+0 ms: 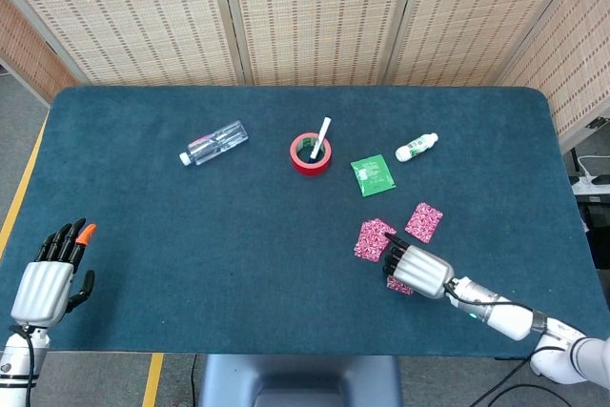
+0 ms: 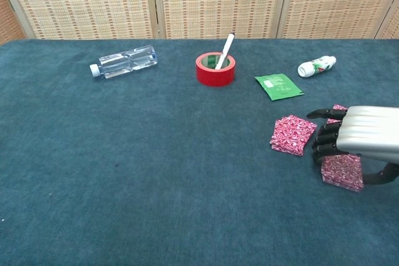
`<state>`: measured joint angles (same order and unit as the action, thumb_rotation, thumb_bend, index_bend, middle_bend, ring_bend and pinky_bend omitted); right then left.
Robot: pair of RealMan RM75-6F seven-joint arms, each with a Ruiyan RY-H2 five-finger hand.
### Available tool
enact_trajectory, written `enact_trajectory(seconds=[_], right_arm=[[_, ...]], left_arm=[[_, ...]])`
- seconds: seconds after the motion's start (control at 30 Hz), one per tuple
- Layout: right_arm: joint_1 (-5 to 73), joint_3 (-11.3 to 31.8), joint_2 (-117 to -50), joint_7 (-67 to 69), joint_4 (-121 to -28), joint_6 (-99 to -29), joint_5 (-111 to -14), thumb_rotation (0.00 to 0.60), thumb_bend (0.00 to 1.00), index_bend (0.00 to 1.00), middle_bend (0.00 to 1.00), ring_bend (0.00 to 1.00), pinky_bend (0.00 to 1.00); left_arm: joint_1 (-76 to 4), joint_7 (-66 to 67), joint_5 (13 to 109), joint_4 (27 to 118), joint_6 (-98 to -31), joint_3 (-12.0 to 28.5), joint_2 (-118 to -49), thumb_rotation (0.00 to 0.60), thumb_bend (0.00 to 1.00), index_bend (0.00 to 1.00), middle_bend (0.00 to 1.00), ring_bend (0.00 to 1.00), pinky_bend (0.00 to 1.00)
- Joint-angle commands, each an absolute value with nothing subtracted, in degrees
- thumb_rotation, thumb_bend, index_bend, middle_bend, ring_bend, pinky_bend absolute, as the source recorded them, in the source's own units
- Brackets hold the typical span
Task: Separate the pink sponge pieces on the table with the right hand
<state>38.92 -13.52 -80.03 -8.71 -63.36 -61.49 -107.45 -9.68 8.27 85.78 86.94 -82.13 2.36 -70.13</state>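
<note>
The right hand curls its dark fingers around one pink sponge piece near the table's front right; two more lie just to its left and behind it. Light, soft foam: grip across opposite edges, gently

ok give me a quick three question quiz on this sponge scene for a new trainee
1. True or false: the white marker stands inside the red tape roll.
2. How many pink sponge pieces show in the head view?
A. one
B. two
C. three
3. Which hand is over a pink sponge piece?

Key:
1. True.
2. C: one left of the right hand, one farther back, one under the hand.
3. The right hand; the left hand holds nothing at the table's near left edge.
</note>
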Motion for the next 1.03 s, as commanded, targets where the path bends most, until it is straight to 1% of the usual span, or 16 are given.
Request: enact_trajectory(seconds=[0.03, 0.07, 0.13, 0.3, 0.4, 0.5, 0.6, 0.67, 0.8, 0.87, 1.03], right_arm=[[38.9, -13.4, -79.5, -8.9, -64.4, -60.6, -107.0, 0.600, 0.19, 0.05, 0.22, 0.20, 0.00], [38.9, -13.4, -79.2, -9.0, -64.8, -60.5, -106.9, 0.600, 0.19, 0.02, 0.20, 0.19, 0.00], [38.8, -13.3, -78.7, -9.4, -65.5, -60.3, -106.6, 0.600, 0.19, 0.00, 0.18, 0.18, 0.00], [38.1, -12.5, -76.7, -10.1, -68.4, -61.1, -105.6, 0.600, 0.19, 0.00, 0.15, 0.15, 0.00], [36.8, -11.6, -74.6, -10.5, -71.6, -63.5, -104.5, 0.600, 0.19, 0.00, 0.13, 0.13, 0.00], [33.8, -9.7, -72.0, -11.0, -76.3, -67.5, -101.3, 0.600, 0.19, 0.00, 0.12, 0.09, 0.00], [28.3, -7.2, -69.8, -12.5, -82.2, -74.5, -96.2, 0.600, 0.19, 0.00, 0.10, 0.02, 0.00], [22.4, -5.1, -70.0, -15.4, -85.2, -82.0, -91.7, 0.600, 0.19, 0.00, 0.09, 0.00, 0.00], [14.3, -2.4, -71.9, -20.6, -88.2, -90.1, -83.4, 0.600, 0.19, 0.00, 0.01, 0.00, 0.00], [12.5, -1.9, -72.0, -23.1, -90.1, -90.6, -80.2, 0.600, 0.19, 0.00, 0.00, 0.00, 0.00], [12.3, -1.3, -70.3, -23.1, -92.9, -87.7, -79.0, 0.600, 0.19, 0.00, 0.00, 0.00, 0.00]], left_arm=[[-9.7, 8.2, 85.8, 86.8, -82.1, 2.3, -70.2, 0.600, 0.52, 0.00, 0.00, 0.00, 0.14], [-9.7, 8.2, 85.8, 86.7, -82.1, 2.3, -70.3, 0.600, 0.52, 0.00, 0.00, 0.00, 0.14], [-9.7, 8.3, 85.9, 86.7, -82.1, 2.3, -70.3, 0.600, 0.52, 0.00, 0.00, 0.00, 0.14], [-9.5, 8.1, 86.1, 86.8, -82.5, 2.2, -70.2, 0.600, 0.52, 0.00, 0.00, 0.00, 0.14], [-9.5, 8.2, 86.2, 86.9, -82.6, 2.3, -70.1, 0.600, 0.52, 0.00, 0.00, 0.00, 0.14], [-9.3, 8.0, 86.4, 87.0, -83.2, 2.3, -69.9, 0.600, 0.52, 0.00, 0.00, 0.00, 0.14], [-9.1, 7.7, 86.9, 87.0, -83.8, 2.3, -69.9, 0.600, 0.52, 0.00, 0.00, 0.00, 0.14], [-9.1, 7.5, 87.0, 86.8, -83.9, 2.3, -70.0, 0.600, 0.52, 0.00, 0.00, 0.00, 0.14], [-9.1, 7.0, 86.7, 86.5, -83.8, 2.4, -69.9, 0.600, 0.52, 0.00, 0.00, 0.00, 0.14], [-9.0, 6.7, 86.9, 86.4, -84.2, 2.5, -69.9, 0.600, 0.52, 0.00, 0.00, 0.00, 0.14], [-8.9, 6.1, 88.5, 85.1, -86.0, 2.7, -70.7, 0.600, 0.52, 0.00, 0.00, 0.00, 0.13]])
